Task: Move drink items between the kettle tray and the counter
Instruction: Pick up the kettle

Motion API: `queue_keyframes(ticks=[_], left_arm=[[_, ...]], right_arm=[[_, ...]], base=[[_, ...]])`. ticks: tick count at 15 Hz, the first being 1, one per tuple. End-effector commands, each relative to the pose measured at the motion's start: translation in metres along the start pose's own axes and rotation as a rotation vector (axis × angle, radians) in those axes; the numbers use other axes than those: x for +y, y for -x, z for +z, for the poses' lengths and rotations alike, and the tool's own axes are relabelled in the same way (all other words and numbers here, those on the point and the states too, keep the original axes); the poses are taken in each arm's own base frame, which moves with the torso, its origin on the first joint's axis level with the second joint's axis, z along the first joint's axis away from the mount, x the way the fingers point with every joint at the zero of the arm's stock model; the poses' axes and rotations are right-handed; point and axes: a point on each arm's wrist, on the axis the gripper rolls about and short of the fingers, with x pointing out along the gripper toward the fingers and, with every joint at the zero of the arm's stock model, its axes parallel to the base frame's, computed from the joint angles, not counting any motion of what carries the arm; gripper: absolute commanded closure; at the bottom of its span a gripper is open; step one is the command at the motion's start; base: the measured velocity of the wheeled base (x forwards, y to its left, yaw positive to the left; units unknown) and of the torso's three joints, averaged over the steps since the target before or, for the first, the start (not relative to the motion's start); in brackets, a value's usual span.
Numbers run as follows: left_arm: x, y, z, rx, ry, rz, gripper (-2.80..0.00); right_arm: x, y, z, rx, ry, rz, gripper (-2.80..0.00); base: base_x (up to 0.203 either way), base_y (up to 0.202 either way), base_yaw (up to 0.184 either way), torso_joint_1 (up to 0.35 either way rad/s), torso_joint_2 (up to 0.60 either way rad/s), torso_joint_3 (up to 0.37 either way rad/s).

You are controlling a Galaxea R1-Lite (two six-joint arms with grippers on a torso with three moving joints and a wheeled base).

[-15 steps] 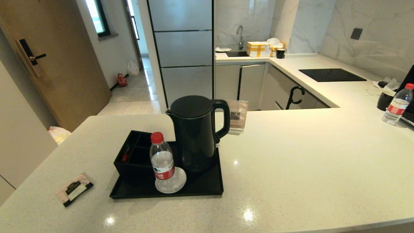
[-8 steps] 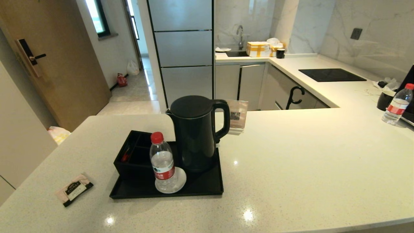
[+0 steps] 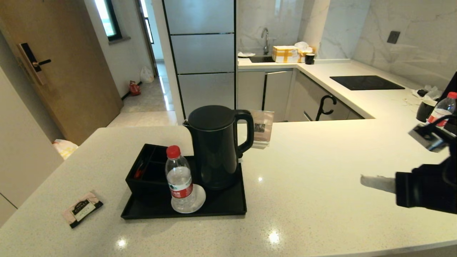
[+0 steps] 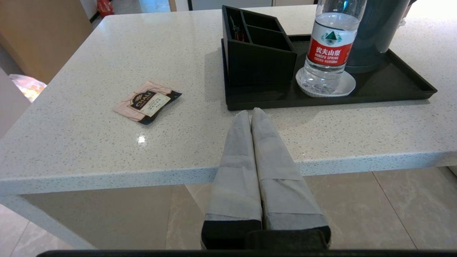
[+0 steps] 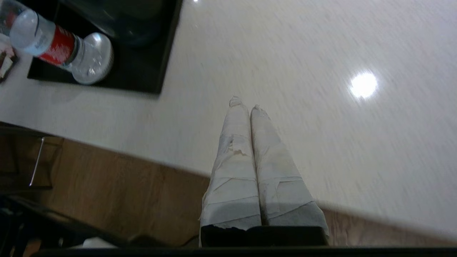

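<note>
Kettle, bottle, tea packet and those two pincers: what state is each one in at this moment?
Kettle: upright on the tray, lid closed.
Water bottle: upright on a white coaster, red cap on.
Tea sachet: flat on the counter, off the tray.
Divided box: open-topped, on the tray.
Right pincer: shut, empty, above the counter.
Left pincer: shut, empty, near the counter's front edge.

Bare worktop (image 3: 321, 171) between the right end effector (image 3: 364, 179) and the kettle tray (image 3: 228, 207). On the tray, kettle (image 3: 216, 146) behind, water bottle (image 3: 179, 178) in front, blocking its near side. Handle side unobstructed toward the end effector. Tea sachet (image 3: 82, 208) beyond the tray.
</note>
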Motion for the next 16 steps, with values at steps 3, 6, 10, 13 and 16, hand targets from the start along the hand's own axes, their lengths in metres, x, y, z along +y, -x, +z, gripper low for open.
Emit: queue_keyframes(ticks=[3,6,10,13,16], left_arm=[[0.000,0.000,0.000,0.001,0.000,0.000,0.00],[0.000,0.000,0.000,0.001,0.000,0.000,0.00],[0.000,0.000,0.000,0.001,0.000,0.000,0.00],[0.000,0.000,0.000,-0.001,0.000,0.000,0.00],[0.000,0.000,0.000,0.001,0.000,0.000,0.00]], right_arm=[[-0.001,-0.090,0.011,0.011,0.041,0.069,0.00],[0.012,-0.105,0.023,-0.094,0.094,0.131,0.00],[0.034,-0.115,0.035,-0.158,0.141,0.197,0.00],[0.053,-0.140,0.049,-0.180,0.177,0.235,-2.80],[0.063,-0.158,0.047,-0.169,0.191,0.236,-2.80]], base=[[0.000,0.000,0.000,0.000,0.00,0.000],[0.000,0.000,0.000,0.000,0.00,0.000],[0.000,0.000,0.000,0.000,0.00,0.000],[0.000,0.000,0.000,0.000,0.00,0.000],[0.000,0.000,0.000,0.000,0.00,0.000]])
